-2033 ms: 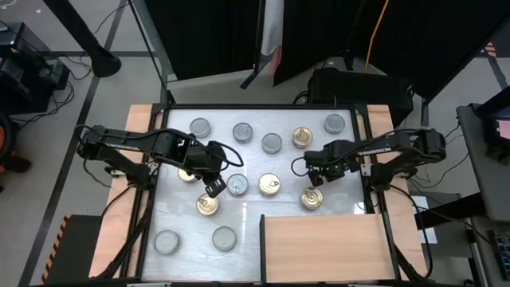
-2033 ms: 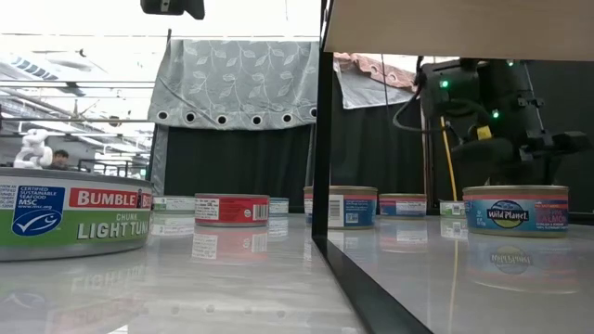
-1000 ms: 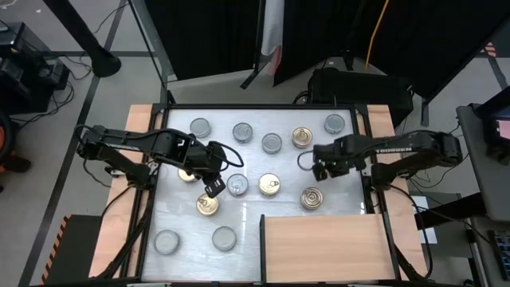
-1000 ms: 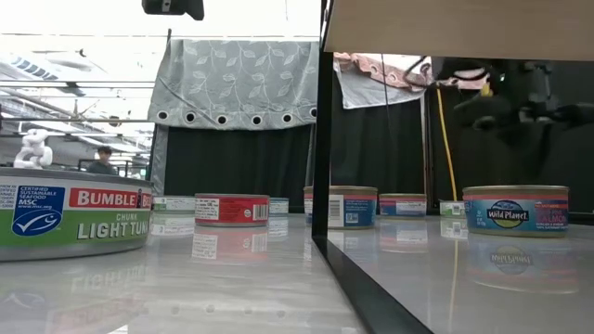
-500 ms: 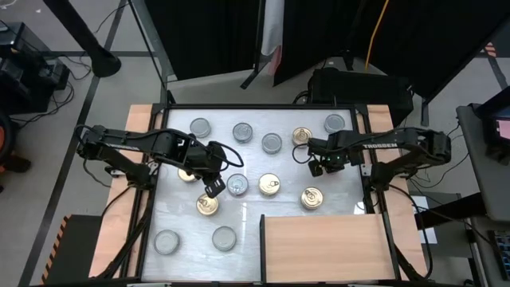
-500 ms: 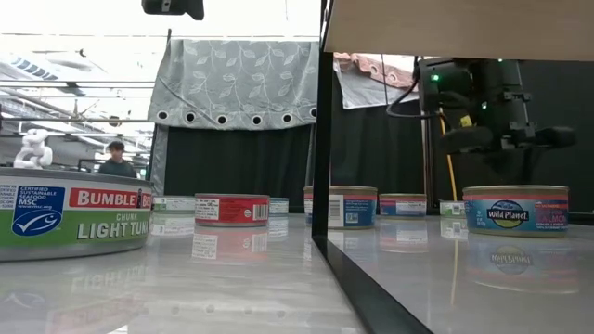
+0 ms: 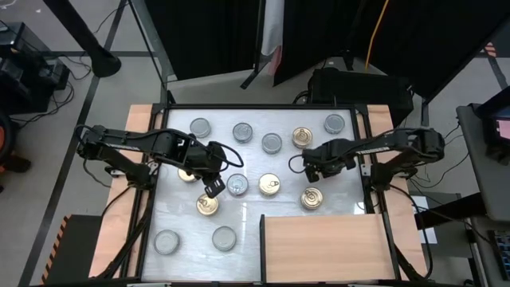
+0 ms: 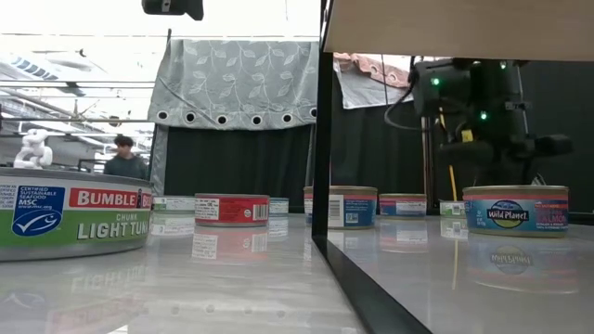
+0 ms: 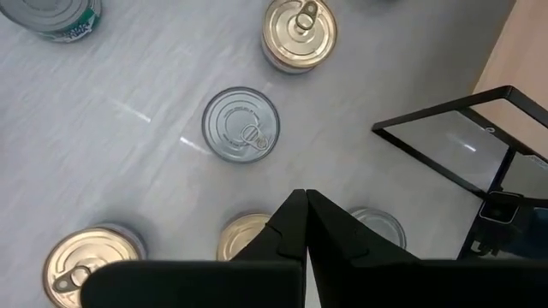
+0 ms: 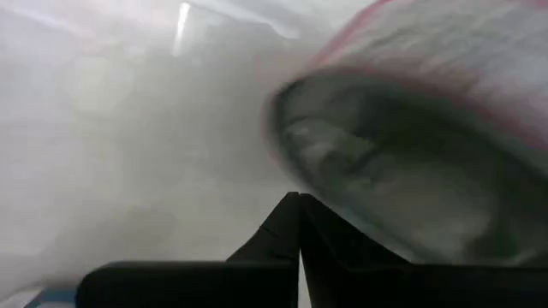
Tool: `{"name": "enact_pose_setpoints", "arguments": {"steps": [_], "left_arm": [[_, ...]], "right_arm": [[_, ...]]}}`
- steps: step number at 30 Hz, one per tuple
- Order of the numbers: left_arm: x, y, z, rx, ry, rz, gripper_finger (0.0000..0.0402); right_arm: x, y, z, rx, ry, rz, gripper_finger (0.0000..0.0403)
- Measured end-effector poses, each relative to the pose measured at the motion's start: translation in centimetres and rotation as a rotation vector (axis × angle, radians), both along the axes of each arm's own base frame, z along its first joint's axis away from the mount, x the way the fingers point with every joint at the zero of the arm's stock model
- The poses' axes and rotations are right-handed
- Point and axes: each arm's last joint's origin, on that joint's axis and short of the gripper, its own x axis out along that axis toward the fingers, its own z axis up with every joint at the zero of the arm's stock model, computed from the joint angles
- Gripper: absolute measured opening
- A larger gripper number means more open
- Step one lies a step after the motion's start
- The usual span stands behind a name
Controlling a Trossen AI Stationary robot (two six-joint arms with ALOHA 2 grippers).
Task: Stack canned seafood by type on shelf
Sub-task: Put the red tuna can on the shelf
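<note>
Several canned seafood tins lie scattered on the white tabletop, some silver-topped (image 7: 237, 185) and some gold-topped (image 7: 269, 185). The shelf (image 7: 323, 247) is the wooden board at the near right. My left gripper (image 7: 212, 188) hangs shut above the tins at centre left, its fingers (image 9: 304, 205) over bare table near a silver tin (image 9: 241, 124). My right gripper (image 7: 313, 169) is shut and low, pointing down between two gold-topped tins (image 7: 302, 137) (image 7: 311, 198). In its wrist view the fingertips (image 10: 298, 204) stand at the edge of a blurred, pink-sided tin (image 10: 402, 162). My right gripper's shut fingertips stand right beside the rim of the pink-sided tin (image 10: 312, 184), coming from above and pointing down. The picture is blurred, and I cannot tell whether they touch it. My left gripper touches nothing.
The shelf's black frame (image 9: 462, 141) edges the board. Wooden side strips (image 7: 142, 119) flank the table. More tins line the far row (image 7: 243, 131) and the near left (image 7: 166, 241). In the low view a person (image 8: 122, 158) shows far behind the table.
My right gripper, still shut, has stayed low over the table and shifted slightly toward the table's left, settling between the two gold-topped tins. The tins have kept their places.
</note>
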Motion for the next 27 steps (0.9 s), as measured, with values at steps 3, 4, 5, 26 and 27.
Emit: {"name": "enact_pose_setpoints", "arguments": {"steps": [3, 4, 5, 26, 27], "left_arm": [[-0.2, 0.0, -0.1, 0.006, 0.028, -0.001, 0.0008], [-0.3, 0.1, -0.2, 0.009, 0.037, 0.0, 0.0008], [-0.4, 0.1, -0.2, 0.013, 0.049, 0.0, 0.0008], [-1.3, 0.5, 0.4, 0.019, 0.039, -0.006, 0.0008], [-1.4, 0.6, 0.5, 0.018, 0.038, -0.002, 0.0008]], "right_arm": [[0.5, 0.8, -0.7, -0.002, -0.001, 0.01, 0.0], [0.6, 1.0, -0.8, -0.002, -0.007, 0.01, 0.0], [0.7, 1.2, -0.8, -0.004, -0.008, 0.011, 0.0], [-2.7, -2.0, 2.0, -0.046, -0.042, -0.124, 0.0], [-2.8, -1.9, 1.8, -0.04, -0.04, -0.128, 0.0]]}}
